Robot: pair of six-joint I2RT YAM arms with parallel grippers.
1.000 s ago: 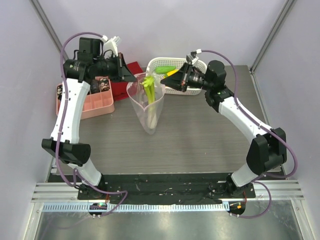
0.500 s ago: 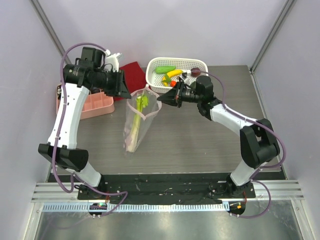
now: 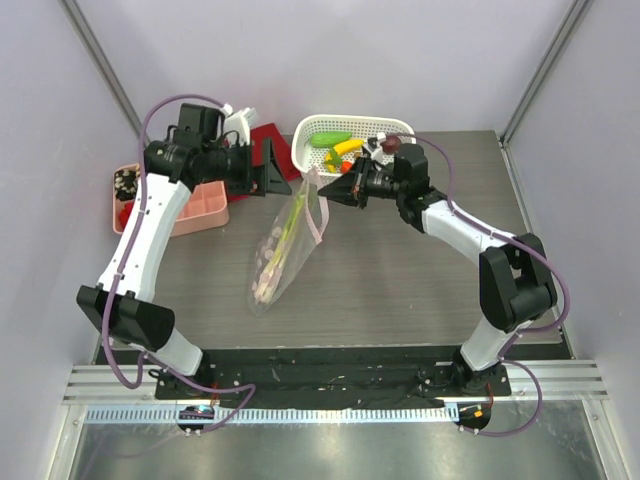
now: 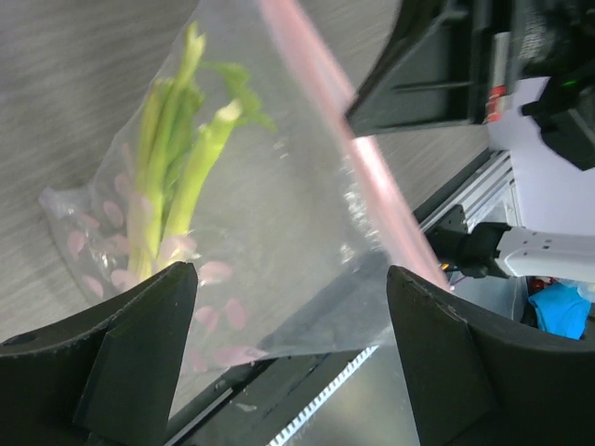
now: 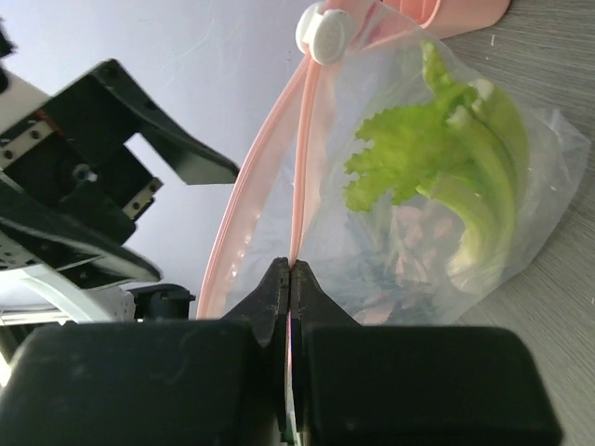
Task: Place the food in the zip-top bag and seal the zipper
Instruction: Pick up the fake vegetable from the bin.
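The zip-top bag (image 3: 282, 240) slants away from the white basket (image 3: 400, 125), its top corner raised just in front of the basket's left end and its bottom resting on the table (image 3: 420, 280), farther from the basket. The celery (image 5: 465, 177) lies inside the bag. The zipper (image 5: 265, 190) stands partly parted, with its white slider (image 5: 325, 30) at the far end of the strip. The right gripper (image 5: 291, 271), just in front of the basket, has its fingers pinched tight on the pink strip. The left gripper (image 4: 290, 274), off the basket's left end, has its fingers spread wide and grips nothing visible. A banana (image 3: 348, 146), a green piece (image 3: 330, 139) and a dark red piece (image 3: 390, 144) sit in the basket.
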